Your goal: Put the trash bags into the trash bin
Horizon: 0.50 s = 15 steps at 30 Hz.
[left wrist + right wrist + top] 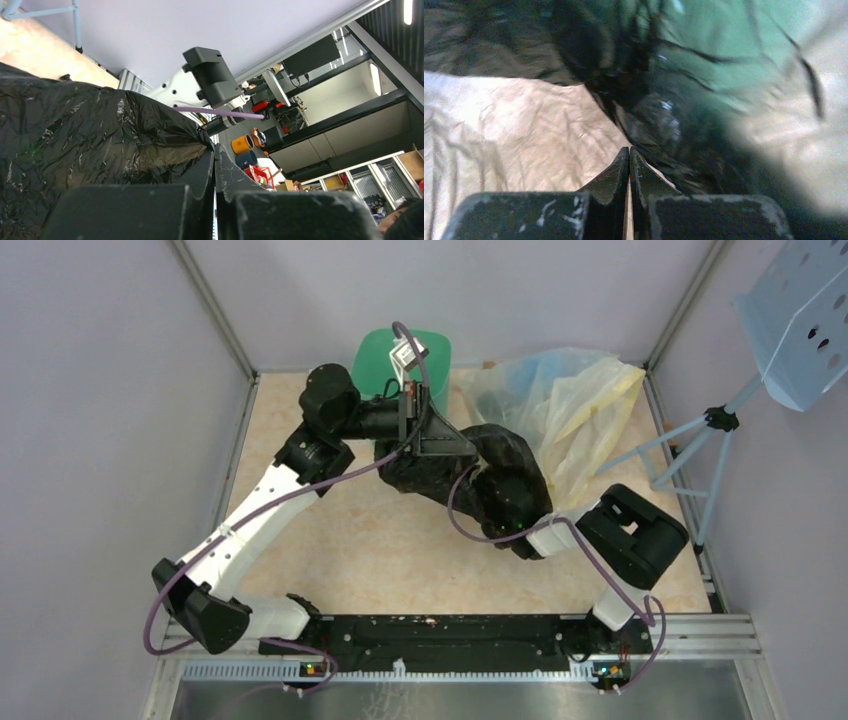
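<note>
Task not done, early to mid stage. The trash bag [440, 475], black, glossy and crinkled, hangs bunched in the air over the table [400, 560] just in front of the trash bin [385, 355], none of it over the rim or inside as far as the top view shows. The bin stands upright at the far edge, its mouth partly hidden by the left arm. Left gripper [215, 150] is clenched, fingers pressed together with the black film bulging right against its left finger; can't confirm a fold is pinched between them. Right gripper [629, 152] is clenched too, tips at the bag's edge with bare table sheet to one side (view blurred, green of the bin shows beyond); a grip on the film can't be told either. Clear and yellowish bags [570, 400] sit heaped to the right of the bin, touching the black bag, not part of the job. Left to do: carry the bag over the rim, push it in.
</note>
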Each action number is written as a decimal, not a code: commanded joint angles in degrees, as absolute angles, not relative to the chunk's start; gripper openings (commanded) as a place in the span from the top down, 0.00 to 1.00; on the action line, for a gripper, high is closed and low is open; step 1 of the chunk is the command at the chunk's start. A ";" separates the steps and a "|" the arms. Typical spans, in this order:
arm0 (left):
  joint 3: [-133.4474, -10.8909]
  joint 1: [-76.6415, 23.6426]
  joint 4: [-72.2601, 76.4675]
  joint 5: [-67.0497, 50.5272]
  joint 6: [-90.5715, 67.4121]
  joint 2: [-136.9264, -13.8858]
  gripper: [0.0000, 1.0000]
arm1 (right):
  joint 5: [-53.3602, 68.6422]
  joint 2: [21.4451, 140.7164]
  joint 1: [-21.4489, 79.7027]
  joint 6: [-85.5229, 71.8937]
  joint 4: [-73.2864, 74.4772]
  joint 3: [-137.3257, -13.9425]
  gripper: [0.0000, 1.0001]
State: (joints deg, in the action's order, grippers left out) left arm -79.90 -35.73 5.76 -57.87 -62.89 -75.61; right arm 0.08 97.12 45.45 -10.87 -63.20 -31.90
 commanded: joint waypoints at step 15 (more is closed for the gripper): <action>-79.74 -35.98 -26.83 -48.51 -33.49 -72.57 1.00 | 18.75 85.99 42.26 -25.22 -65.78 -32.30 1.00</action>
State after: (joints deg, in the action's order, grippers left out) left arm -79.66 -35.79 -18.39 -55.79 -42.89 -70.94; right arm 13.30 90.65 41.63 -23.29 -63.96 -30.39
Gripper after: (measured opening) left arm 0.003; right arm 0.003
